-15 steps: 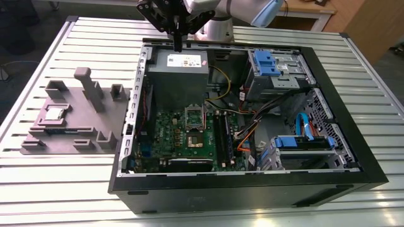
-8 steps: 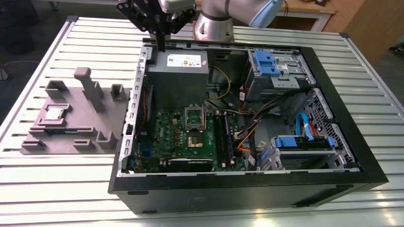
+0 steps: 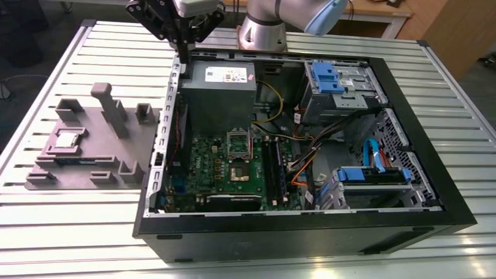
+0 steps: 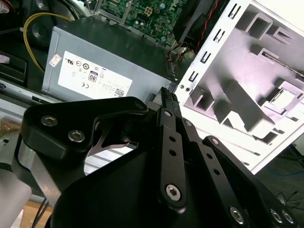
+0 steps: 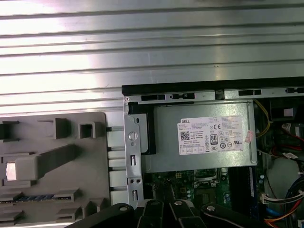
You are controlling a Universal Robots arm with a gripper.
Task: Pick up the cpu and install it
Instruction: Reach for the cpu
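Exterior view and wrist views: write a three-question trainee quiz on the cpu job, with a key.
1. True or false: the cpu lies on the grey fixture, outside the computer case.
2. The gripper is nearest: A the cpu; B the power supply; C the grey fixture.
3. Fill in: the gripper holds ____.
Key: 1 true; 2 B; 3 nothing.

In the exterior view, the bench [image 3: 69, 244] was silver with ribbed stripes and the computer case [image 3: 310, 238] black. Inside showed a green motherboard [image 3: 205, 168], a grey power supply [image 3: 217, 96] with a white label, and blue drive brackets [image 3: 326, 72]. At left, the fixture [image 3: 101, 148] was matte grey and the cpu [image 3: 68, 139] shiny silver.
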